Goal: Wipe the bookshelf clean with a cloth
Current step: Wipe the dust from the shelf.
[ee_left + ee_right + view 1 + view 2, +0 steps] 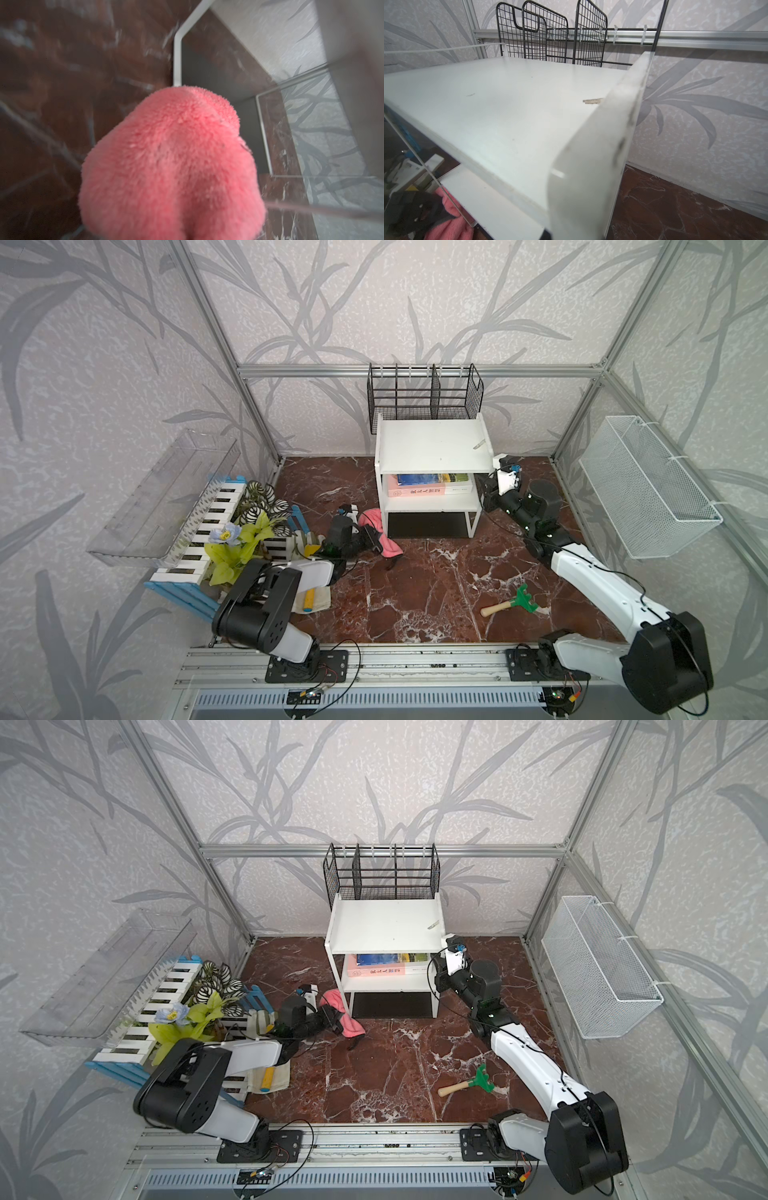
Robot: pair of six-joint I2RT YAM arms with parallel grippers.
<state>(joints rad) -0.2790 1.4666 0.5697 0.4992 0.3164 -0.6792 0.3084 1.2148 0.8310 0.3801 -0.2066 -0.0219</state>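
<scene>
Top views: clenched left claw (374, 537) gripping pink cloth (391, 547), low beside bookshelf (432, 448). Clenched right claw (483, 489) on bookshelf's side panel.

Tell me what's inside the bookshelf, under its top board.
A stack of books lies flat on the middle board of the bookshelf: a pink-spined one under a blue-and-yellow one. The top board covers their rear parts, so anything behind them is hidden.
</scene>
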